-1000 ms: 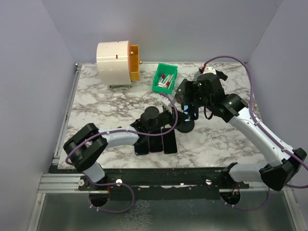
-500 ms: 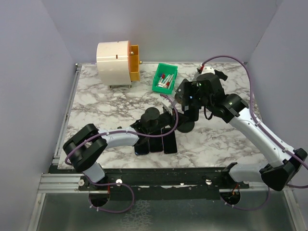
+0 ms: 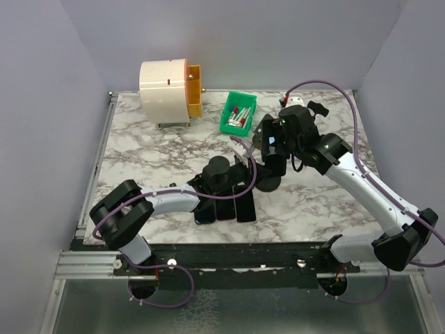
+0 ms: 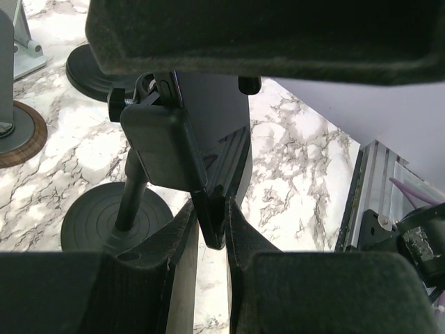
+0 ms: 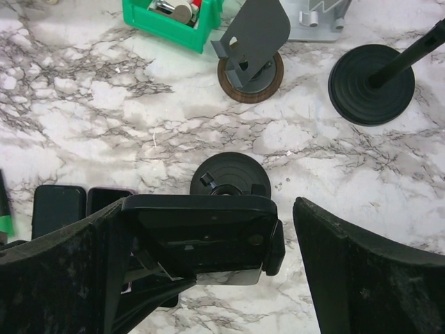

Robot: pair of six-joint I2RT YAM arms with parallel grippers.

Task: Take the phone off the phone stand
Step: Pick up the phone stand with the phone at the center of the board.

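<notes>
The left gripper (image 4: 208,233) pinches the lower edge of the phone (image 4: 226,125), which sits in the clamp (image 4: 163,142) of the stand (image 4: 115,226) mid-table. The right gripper (image 5: 212,209) is spread wide around the phone's top. If the clamp holds tight, pulling may tip the stand, or the phone may slip from that thin edge grip.

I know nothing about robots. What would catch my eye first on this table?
In the middle of the marble table, a dark phone sits clipped in a black phone stand. The left fingers pinch the phone's lower edge, and the right fingers are spread open around the phone. At the back, a bright green bin and a white-and-orange drum stand out.
</notes>
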